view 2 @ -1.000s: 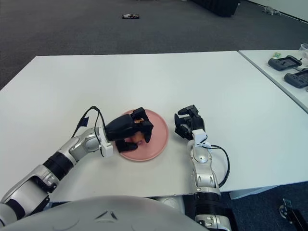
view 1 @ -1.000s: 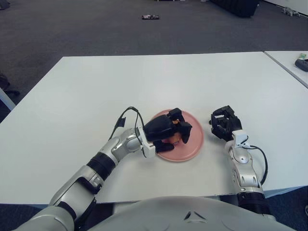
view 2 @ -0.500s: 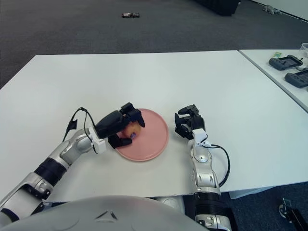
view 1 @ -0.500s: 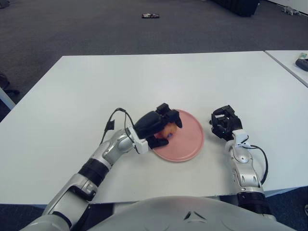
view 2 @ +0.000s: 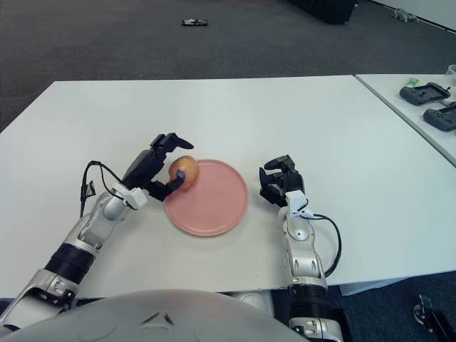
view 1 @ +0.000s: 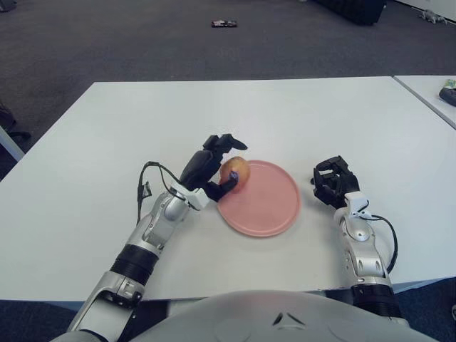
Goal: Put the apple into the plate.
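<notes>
The yellow-red apple [view 1: 235, 170] sits at the left rim of the pink plate [view 1: 263, 210], in the middle of the white table. My left hand [view 1: 218, 164] is just left of the apple. Its upper fingers [view 1: 222, 142] are spread and lifted off the fruit, and its thumb tip touches the apple's lower left side. My right hand [view 1: 330, 182] shows to the right of the plate with its fingers curled and nothing in them.
The white table [view 1: 285, 114] extends well beyond the plate on all sides. A second table at the right edge carries black devices [view 2: 426, 92]. A small dark object [view 1: 223, 24] lies on the carpet far behind.
My left hand drew back to the left from over the plate's middle, carrying the apple to the left rim. Its fingers then opened off the apple. The right hand stayed still.
</notes>
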